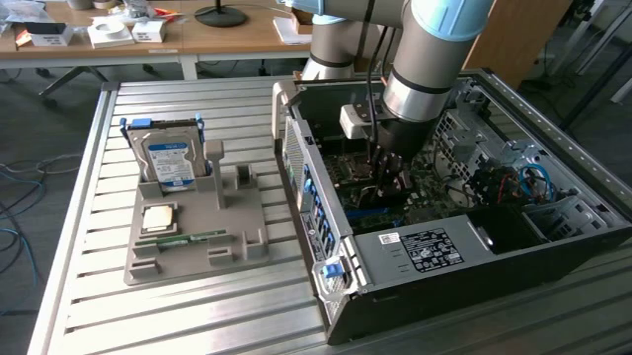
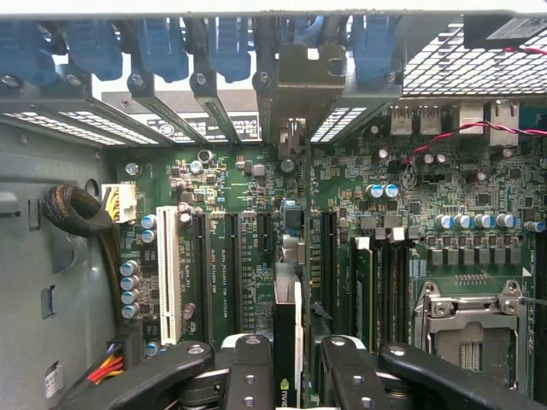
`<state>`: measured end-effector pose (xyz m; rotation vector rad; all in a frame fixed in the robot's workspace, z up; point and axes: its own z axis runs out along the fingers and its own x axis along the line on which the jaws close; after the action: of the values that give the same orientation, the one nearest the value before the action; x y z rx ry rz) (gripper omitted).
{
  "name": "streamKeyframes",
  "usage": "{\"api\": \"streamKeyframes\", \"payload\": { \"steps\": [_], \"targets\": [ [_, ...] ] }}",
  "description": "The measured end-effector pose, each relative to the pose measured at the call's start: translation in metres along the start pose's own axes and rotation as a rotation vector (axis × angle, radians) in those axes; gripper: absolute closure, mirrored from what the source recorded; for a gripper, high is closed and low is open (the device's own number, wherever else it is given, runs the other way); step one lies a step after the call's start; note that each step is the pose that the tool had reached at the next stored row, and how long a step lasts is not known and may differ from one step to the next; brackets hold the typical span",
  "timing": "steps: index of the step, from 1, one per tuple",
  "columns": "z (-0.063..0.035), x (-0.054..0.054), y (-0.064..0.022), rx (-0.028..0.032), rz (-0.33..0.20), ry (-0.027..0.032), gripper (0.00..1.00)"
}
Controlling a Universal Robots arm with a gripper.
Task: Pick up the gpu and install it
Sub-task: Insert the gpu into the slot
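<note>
While the gripper (image 2: pixel 287 369) clamps the gpu (image 2: pixel 285 329) edge-on inside the computer case (image 1: pixel 553 244), just above the motherboard (image 2: pixel 244 248), any tilt could seat it crooked (or catch the rear frame (image 2: pixel 291 77)). Pressing then might damage contacts.

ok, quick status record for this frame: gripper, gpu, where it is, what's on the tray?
gripper: gripper shut on gpu
gpu: held edge-on, over the motherboard, in line with its slots
location: inside the open case
seated: cannot tell
tray: tray beside the case holds hard drive upright, cpu, memory stick
</note>
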<state>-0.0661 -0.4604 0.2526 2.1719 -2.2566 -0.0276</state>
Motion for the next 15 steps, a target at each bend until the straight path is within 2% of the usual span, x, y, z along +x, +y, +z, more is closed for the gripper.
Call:
{"api": "streamKeyframes", "payload": {
  "steps": [15],
  "targets": [
    [0.0,-0.0016,0.0001,-0.0001,-0.006,0.0001,0.74]
  ]
}}
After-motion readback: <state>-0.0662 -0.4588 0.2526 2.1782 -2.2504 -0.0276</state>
